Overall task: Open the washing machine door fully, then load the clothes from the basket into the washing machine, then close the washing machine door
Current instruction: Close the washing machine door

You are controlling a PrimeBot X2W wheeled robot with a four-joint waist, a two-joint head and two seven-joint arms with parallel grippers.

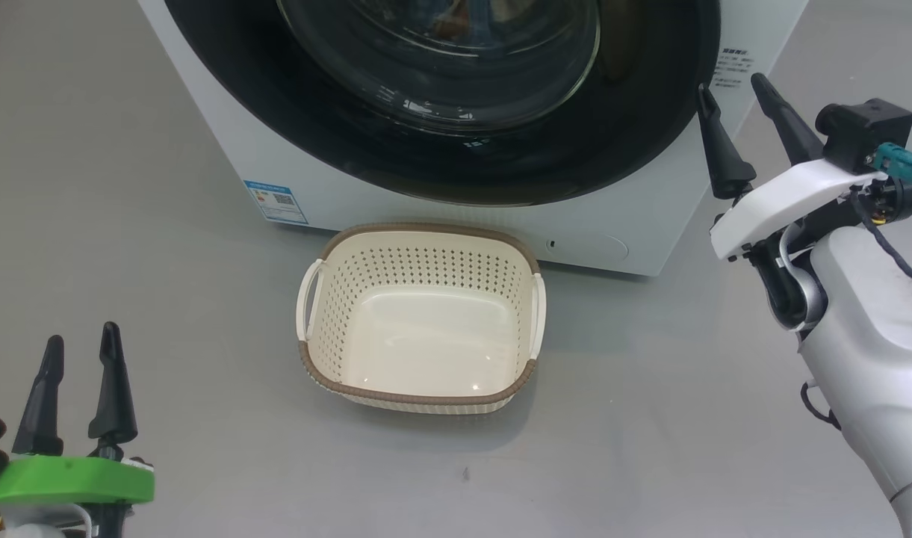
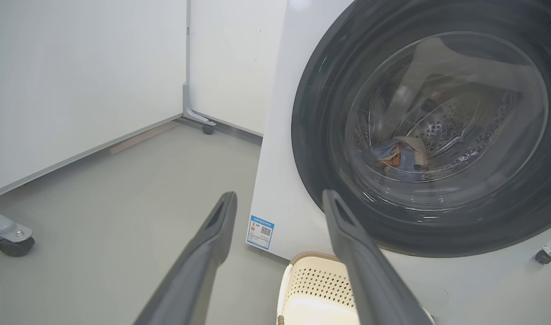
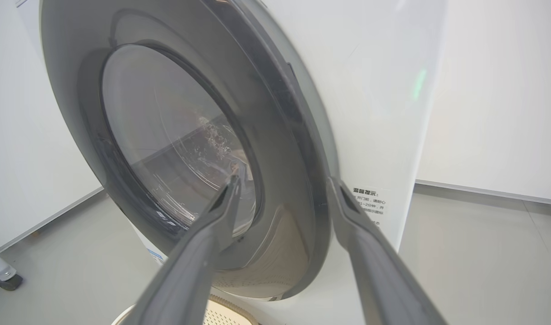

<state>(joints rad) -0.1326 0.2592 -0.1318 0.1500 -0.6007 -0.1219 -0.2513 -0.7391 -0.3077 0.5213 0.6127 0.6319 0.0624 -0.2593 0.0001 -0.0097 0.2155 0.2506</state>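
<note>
My right gripper (image 1: 732, 88), fingers spread, beside the shut washing machine door (image 1: 635, 134); my left gripper (image 1: 82, 334), likewise spread, left of the basket (image 1: 418, 398); clothes (image 2: 399, 153) behind the glass.

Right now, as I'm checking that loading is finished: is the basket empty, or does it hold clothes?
Empty. The basket shows its bare cream floor in the head view, with no fabric inside.

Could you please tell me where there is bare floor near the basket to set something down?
Bare floor lies left of the basket, between the washing machine and the left gripper, in front of the basket, and right of it towards the right gripper. Tight between basket and machine.
</note>
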